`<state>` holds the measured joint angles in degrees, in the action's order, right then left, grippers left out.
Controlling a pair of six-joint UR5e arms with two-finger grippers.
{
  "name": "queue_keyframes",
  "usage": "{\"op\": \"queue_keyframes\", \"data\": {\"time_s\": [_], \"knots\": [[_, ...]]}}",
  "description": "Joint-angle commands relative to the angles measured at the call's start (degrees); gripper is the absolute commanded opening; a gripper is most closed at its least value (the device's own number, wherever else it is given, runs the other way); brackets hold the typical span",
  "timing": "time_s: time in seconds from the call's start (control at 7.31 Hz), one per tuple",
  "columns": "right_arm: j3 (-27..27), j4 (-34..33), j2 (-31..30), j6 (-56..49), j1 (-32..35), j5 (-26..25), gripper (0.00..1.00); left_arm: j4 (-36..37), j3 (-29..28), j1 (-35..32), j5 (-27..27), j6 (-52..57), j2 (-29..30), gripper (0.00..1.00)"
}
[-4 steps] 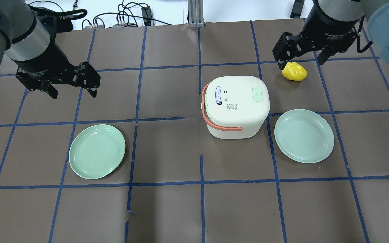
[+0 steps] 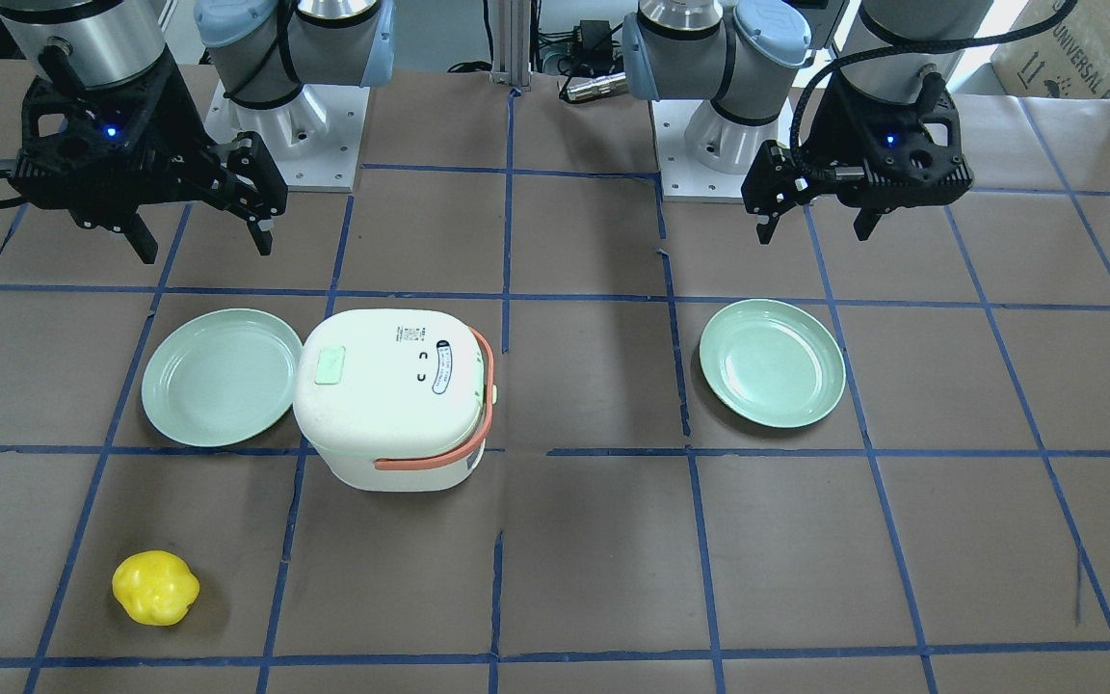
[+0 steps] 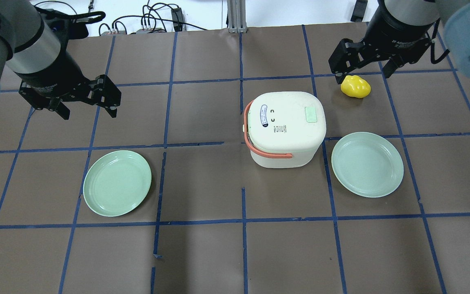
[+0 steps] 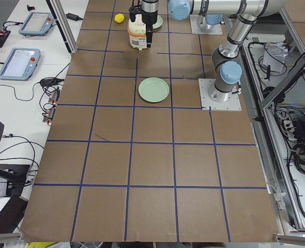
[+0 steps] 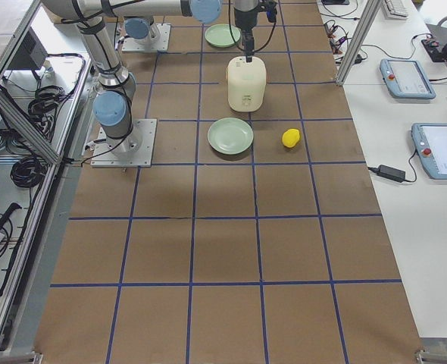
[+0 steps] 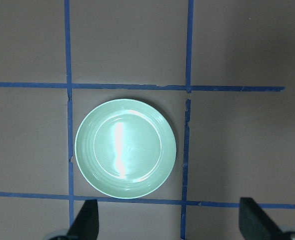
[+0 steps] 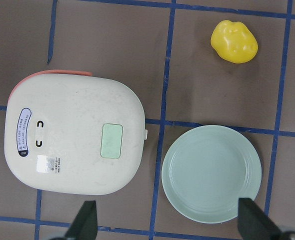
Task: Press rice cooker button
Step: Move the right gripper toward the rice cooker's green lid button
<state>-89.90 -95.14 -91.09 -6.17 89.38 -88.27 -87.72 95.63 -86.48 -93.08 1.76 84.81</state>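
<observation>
Standing: cooker (image 3: pixel 284 130) upright on the table (image 3: pixel 202 253), a little to the robot's right of the table's middle, lid shut.
Lid top: pale green button (image 3: pixel 310 114) on the half toward the robot's right. Oval label (image 3: pixel 262 115) on the other half.
Handle: salmon handle (image 3: pixel 251 143) folded down around the cooker's left side.
Right gripper: right gripper (image 2: pixel 205 246) hangs high, off the cooker's right corner on the robot's side. Fingers spread wide, nothing between them, nothing touched. Its wrist camera looks straight down on the cooker's lid.
Near plate: pale green near plate (image 3: pixel 367 164) just beside the cooker on its right, flat on the table. It does not touch the cooker.
Lump: yellow lump (image 3: pixel 355 86) off the cooker's far right corner, away from the robot, apart from the cooker and near plate.
Far plate: second green far plate (image 3: pixel 117 183) well apart from the cooker, on its left.
Left gripper: left gripper (image 2: pixel 816 231) well left of the cooker, raised near the far plate. Fingers apart, gripping nothing.
</observation>
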Motion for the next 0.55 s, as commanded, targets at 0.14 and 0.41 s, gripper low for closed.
{"op": "queue_keyframes", "data": {"time_s": [0.14,0.41], "knots": [[0.1,-0.3,0.1,0.6,0.1,0.3,0.07,0.0,0.0,0.0,0.0,0.0,0.0,1.0],[-0.1,-2.3,2.5,0.5,0.4,0.2,0.07,0.0,0.0,0.0,0.0,0.0,0.0,1.0]]}}
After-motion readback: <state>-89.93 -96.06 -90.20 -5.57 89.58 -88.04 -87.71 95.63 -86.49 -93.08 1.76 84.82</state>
